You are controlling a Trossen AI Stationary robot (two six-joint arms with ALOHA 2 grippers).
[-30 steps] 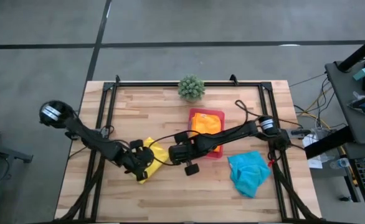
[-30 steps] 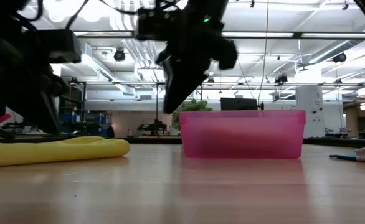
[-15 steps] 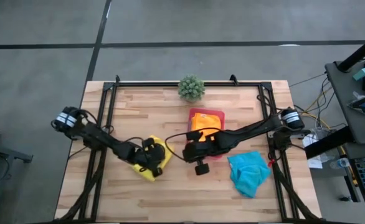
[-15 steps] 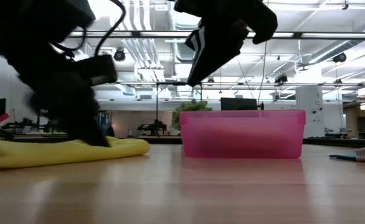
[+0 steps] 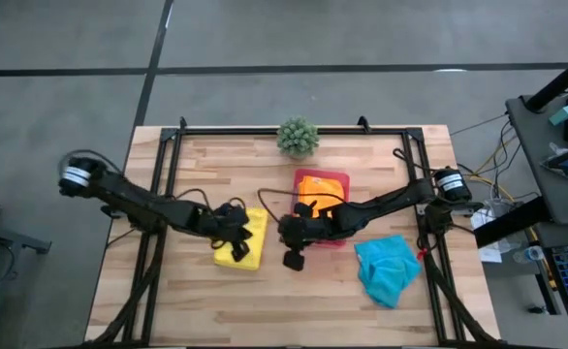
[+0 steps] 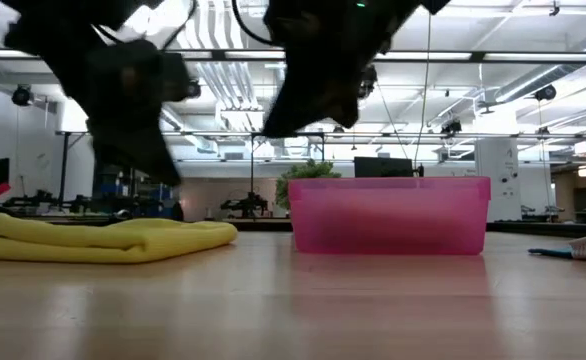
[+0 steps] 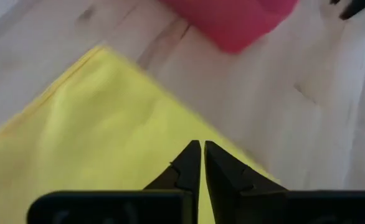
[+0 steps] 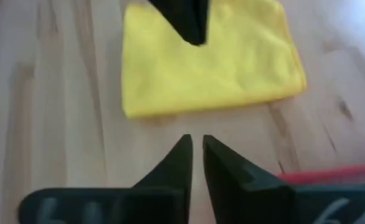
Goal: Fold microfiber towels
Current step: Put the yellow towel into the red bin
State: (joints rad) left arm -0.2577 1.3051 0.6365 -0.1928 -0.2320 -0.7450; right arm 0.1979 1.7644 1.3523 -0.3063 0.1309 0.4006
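A yellow towel (image 5: pixel 250 247) lies folded into a flat rectangle on the wooden table, left of the pink tray (image 5: pixel 340 236). It also shows in the low view (image 6: pixel 113 240). My left gripper (image 7: pixel 202 147) hovers shut just above the towel (image 7: pixel 95 137), clear of it in the low view (image 6: pixel 168 172). My right gripper (image 8: pixel 196 140) hangs over bare wood between towel (image 8: pixel 207 62) and tray, fingers nearly together, holding nothing. An orange towel (image 5: pixel 318 189) lies in the tray. A turquoise towel (image 5: pixel 386 269) lies crumpled at the right.
A small green potted plant (image 5: pixel 298 136) stands at the table's far edge. Black frame rails (image 5: pixel 168 165) run along both sides and the back. Bare wood lies along the table's near edge.
My left gripper has swept along the yellow towel toward the table's right, pressed on it midway, then risen clear. The towel now lies as a neater, wider rectangle, its right end closer to the tray. My right gripper has rolled about its own axis and risen a little.
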